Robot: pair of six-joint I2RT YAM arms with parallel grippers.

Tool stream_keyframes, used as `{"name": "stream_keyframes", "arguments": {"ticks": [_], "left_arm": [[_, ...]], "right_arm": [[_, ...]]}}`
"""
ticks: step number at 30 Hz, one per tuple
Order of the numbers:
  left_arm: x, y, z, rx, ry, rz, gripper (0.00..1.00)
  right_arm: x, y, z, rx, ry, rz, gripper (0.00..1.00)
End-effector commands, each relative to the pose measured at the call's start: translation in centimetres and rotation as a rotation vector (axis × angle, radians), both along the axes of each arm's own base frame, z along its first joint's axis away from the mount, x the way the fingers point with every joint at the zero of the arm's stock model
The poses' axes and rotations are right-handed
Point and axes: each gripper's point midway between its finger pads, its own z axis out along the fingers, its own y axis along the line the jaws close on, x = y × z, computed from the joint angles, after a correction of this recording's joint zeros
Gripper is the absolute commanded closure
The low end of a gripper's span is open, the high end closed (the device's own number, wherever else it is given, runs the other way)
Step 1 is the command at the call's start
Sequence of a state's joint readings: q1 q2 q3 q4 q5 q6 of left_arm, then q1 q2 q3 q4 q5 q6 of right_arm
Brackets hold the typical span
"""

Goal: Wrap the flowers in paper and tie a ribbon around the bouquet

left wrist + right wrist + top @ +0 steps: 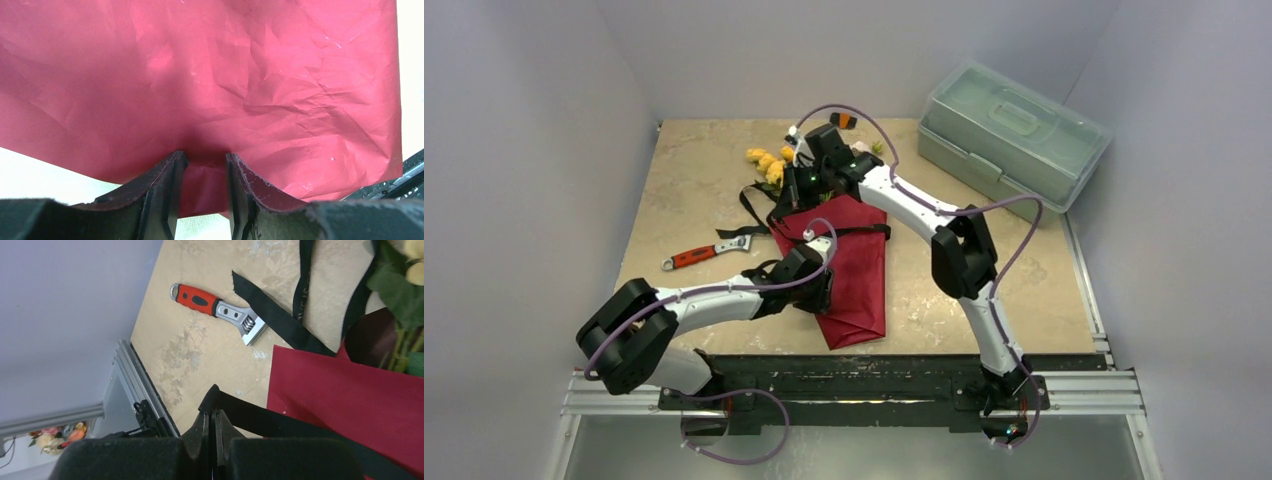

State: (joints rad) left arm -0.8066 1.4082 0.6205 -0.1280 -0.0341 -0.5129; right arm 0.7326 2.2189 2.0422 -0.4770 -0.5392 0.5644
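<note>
No legible text, label, brand or number in any view.

The beige tabletop [694, 180] bears the bouquet [861, 285] and ribbon [272, 314]. A red-handled wrench [707, 253] lies left, a clear toolbox [1014, 125] far right.

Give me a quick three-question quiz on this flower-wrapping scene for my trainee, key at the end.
1. True or false: the right pincer is shut on the ribbon.
2. Which tool lies beside the ribbon's loose end? A. wrench B. scissors C. hammer
3. Fill in: the left pincer is closed on the dark red ___.
Key: 1 true; 2 A; 3 paper.
</note>
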Motion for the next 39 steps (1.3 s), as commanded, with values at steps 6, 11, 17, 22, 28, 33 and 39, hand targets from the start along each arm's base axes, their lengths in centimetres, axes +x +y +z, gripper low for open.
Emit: {"name": "stream_keyframes", "arguments": {"ticks": [6, 11, 17, 22, 28, 33, 39], "left_arm": [[-0.9, 0.4, -0.4, -0.006, 0.001, -0.028, 0.61], [-1.1, 0.4, -0.3, -0.007, 0.004, -0.035, 0.61], [-0.4, -0.4, 1.2, -0.026, -0.005, -0.034, 0.61], [0.2, -1.0, 2.8, -0.036, -0.01, -0.028, 0.6], [1.1, -2.0, 5.2, -0.07, -0.019, 0.005, 0.57], [2.4, -2.9, 7.9, -0.103, -0.036, 0.048, 0.53], [4.5, -2.7, 10.9, -0.131, -0.041, 0.139, 0.51]], "right_arm": [[-2.4, 4.6, -2.9, 0.06, 0.124, 0.105, 0.94], [-0.6, 4.1, -2.3, 0.039, 0.102, 0.037, 0.42], [2.8, -0.9, 3.1, 0.044, 0.021, -0.114, 0.24], [2.9, -8.5, 3.3, -0.11, -0.027, -0.272, 0.23], [-2.0, -14.4, -1.0, -0.248, 0.002, -0.346, 0.33], [-4.6, -15.3, -3.0, -0.241, 0.053, -0.353, 0.52], [-6.3, -13.0, -4.3, -0.23, 0.085, -0.3, 0.62]]}}
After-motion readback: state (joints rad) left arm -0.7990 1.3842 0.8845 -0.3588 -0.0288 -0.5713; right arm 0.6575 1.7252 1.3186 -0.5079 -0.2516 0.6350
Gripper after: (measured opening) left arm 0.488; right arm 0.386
